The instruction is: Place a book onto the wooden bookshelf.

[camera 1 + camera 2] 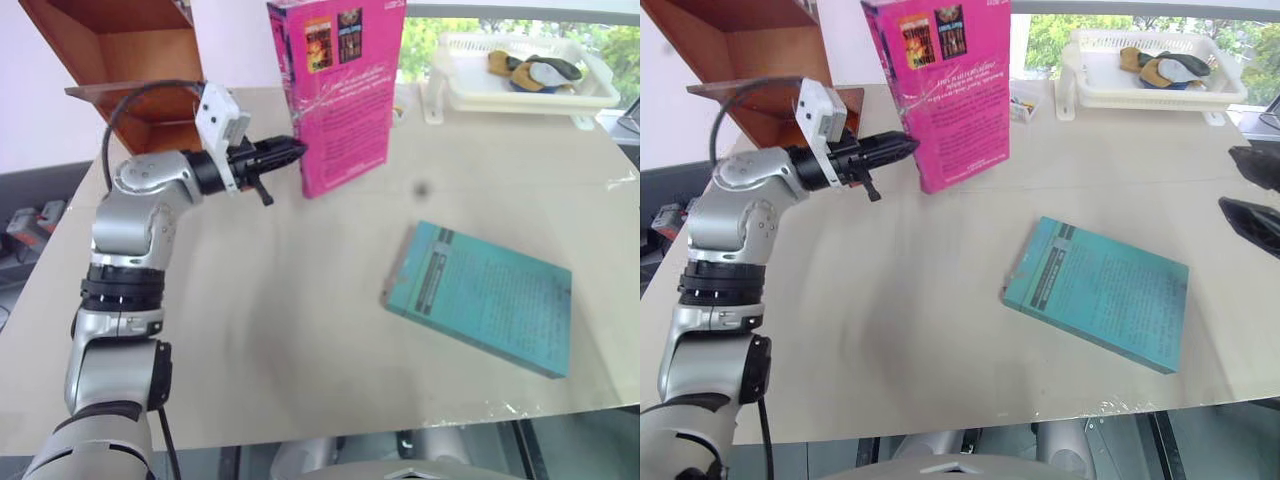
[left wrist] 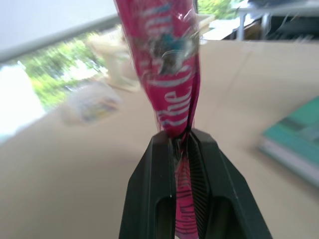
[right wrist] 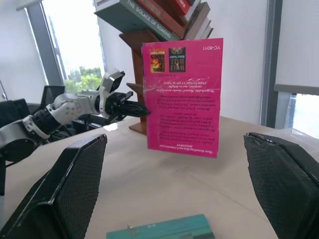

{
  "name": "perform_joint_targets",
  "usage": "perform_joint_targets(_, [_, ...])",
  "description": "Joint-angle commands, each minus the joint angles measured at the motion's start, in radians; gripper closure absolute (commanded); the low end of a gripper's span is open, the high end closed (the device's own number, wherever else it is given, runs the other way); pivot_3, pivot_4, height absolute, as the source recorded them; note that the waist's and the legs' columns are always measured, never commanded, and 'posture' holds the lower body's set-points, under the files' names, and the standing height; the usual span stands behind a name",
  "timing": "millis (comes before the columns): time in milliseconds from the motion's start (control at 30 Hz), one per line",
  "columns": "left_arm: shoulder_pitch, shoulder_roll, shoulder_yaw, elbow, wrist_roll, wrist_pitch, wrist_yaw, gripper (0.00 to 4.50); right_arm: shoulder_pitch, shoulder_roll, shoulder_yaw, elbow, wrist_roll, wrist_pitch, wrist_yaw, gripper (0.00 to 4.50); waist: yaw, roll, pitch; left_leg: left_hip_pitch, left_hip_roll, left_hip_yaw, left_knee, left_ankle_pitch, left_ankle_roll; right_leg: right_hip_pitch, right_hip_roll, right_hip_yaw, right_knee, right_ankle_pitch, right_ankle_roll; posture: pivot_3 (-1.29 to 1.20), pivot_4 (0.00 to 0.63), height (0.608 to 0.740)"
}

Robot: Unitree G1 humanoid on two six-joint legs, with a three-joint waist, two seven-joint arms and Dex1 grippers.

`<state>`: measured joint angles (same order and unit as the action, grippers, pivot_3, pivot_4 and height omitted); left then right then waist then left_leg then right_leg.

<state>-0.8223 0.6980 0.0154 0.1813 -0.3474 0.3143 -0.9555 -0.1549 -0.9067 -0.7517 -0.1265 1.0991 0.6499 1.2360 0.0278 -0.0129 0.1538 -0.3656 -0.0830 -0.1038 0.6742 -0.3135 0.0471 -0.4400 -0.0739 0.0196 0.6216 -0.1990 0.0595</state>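
Observation:
The book [image 1: 345,95] is a thick bright pink paperback with white text and two small pictures at its top corner. It is held upright, its lower edge a little above the table. My left gripper [image 1: 295,152] is shut on its left edge, and in the left wrist view the pink spine [image 2: 172,74] sits pinched between the two black fingers. The wooden bookshelf [image 1: 130,60] stands at the far left, just behind my left arm. My right gripper [image 1: 1228,180] hangs at the right edge with its fingers [image 3: 75,189] wide apart, nothing between them.
A teal book [image 1: 485,295] lies flat on the beige table [image 1: 300,350] at the right front. A white basket [image 1: 520,75] with a few items sits at the far right. Several books lean on the upper shelf [image 3: 149,15].

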Motion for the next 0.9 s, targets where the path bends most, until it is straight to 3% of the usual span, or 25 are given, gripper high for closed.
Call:
perform_joint_targets(33, [-0.091,0.055,-0.017,0.013,0.153,-0.209,0.033,4.49,-0.042,-0.006,0.013,0.024,0.001,-0.023,0.016,0.00,-0.002,0.000,0.000,0.000,0.000,0.000,0.000,0.000,0.000,0.000,0.000,0.000,0.000,0.000,0.000,0.00,0.150,0.740])
perform_joint_targets(167, [-0.159,0.089,-0.026,0.064,0.274,-0.356,0.080,4.49,-0.071,-0.008,0.027,0.051,0.003,-0.023,0.028,0.00,-0.005,0.000,0.000,0.000,-0.001,0.000,0.001,0.000,0.000,0.000,0.000,0.000,0.000,0.000,0.000,0.00,0.150,0.740])
perform_joint_targets(400, [-0.208,0.229,-0.080,0.123,0.487,-0.585,0.083,4.49,-0.141,-0.016,0.030,0.141,0.037,0.007,0.074,0.00,-0.015,0.000,0.000,0.000,-0.001,0.001,0.000,0.000,0.000,-0.001,0.000,0.001,0.002,0.000,0.000,0.00,0.150,0.740])
perform_joint_targets(900, [-0.309,0.448,-0.114,0.255,0.753,-0.700,0.132,4.49,-0.312,0.007,0.149,0.325,-0.043,-0.040,0.191,0.00,-0.016,0.001,0.000,-0.005,-0.001,0.001,0.004,0.000,0.000,-0.006,0.003,0.000,0.006,0.000,0.000,0.00,0.150,0.740])
